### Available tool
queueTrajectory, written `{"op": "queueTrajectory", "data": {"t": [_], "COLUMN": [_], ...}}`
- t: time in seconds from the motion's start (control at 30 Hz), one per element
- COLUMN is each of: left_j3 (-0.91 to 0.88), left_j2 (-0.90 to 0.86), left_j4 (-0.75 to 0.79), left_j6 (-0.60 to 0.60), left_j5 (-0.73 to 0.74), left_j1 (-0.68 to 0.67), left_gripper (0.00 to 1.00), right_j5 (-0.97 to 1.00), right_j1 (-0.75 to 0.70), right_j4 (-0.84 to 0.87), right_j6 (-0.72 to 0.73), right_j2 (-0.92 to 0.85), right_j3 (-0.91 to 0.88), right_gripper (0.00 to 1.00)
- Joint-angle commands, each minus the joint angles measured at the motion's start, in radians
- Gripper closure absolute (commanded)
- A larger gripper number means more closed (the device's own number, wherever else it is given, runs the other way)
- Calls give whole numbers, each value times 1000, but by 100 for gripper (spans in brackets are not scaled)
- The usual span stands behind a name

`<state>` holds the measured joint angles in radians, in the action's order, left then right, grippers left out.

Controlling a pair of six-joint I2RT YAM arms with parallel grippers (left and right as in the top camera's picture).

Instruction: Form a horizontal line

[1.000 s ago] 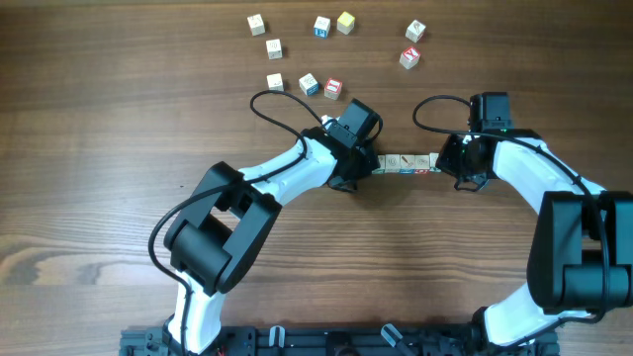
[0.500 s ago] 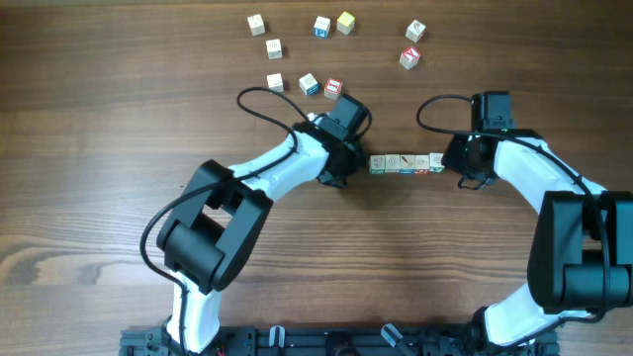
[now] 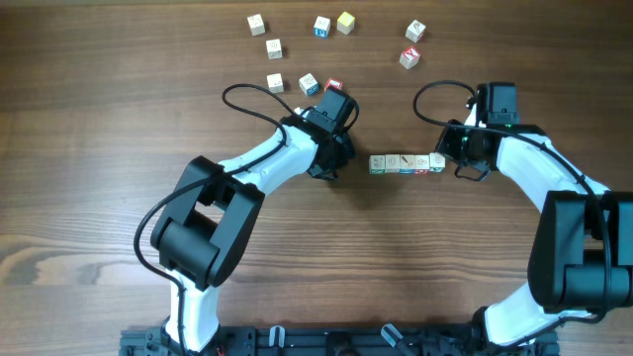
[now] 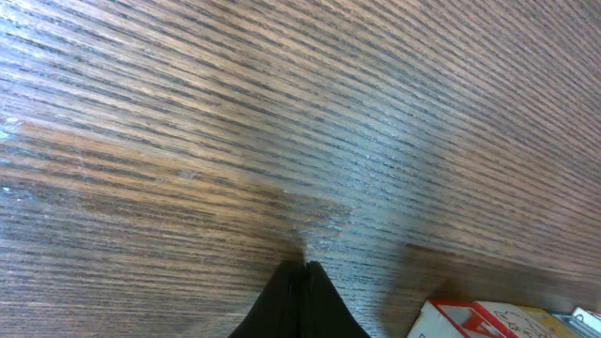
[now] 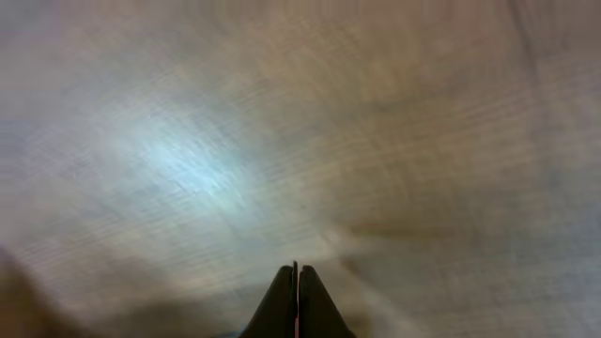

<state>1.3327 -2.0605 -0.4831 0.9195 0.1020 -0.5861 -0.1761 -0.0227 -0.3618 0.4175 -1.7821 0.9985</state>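
Observation:
The horizontal line (image 3: 406,163), a short row of pale printed cubes touching side to side, lies on the wooden table between my two grippers. My left gripper (image 3: 322,170) is shut and empty, a clear gap left of the row's left end. In the left wrist view its fingertips (image 4: 305,269) are pressed together just above the bare wood. My right gripper (image 3: 465,170) is shut and empty just beyond the row's right end. The right wrist view is blurred, with the shut gripper (image 5: 297,272) over bare table.
Several loose cubes lie scattered at the back: a yellow one (image 3: 344,22), a red-marked one (image 3: 409,57), and a red-marked one (image 3: 332,85) partly under my left wrist. A red-printed cube (image 4: 470,319) shows low right in the left wrist view.
My left gripper has drawn back to the left and away from the row's left end, uncovering the whole row. My right gripper has shifted slightly up and away from the right end.

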Motion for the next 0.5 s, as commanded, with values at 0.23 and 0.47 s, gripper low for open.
{"op": "queueTrajectory", "data": {"t": [0.23, 0.47], "left_j3": [-25, -25], "left_j2": [-32, -32], "left_j4": [-23, -23], "left_j6": [2, 1], "left_j5": [-71, -78], "left_j1": [10, 10], "left_gripper": [93, 92], "right_j5": [-68, 183], "right_j1": [3, 3], "right_j4": [69, -28], "right_j6": [-57, 56], "right_j2": [-15, -15], "right_j3": [16, 16], "right_gripper": [96, 96]}}
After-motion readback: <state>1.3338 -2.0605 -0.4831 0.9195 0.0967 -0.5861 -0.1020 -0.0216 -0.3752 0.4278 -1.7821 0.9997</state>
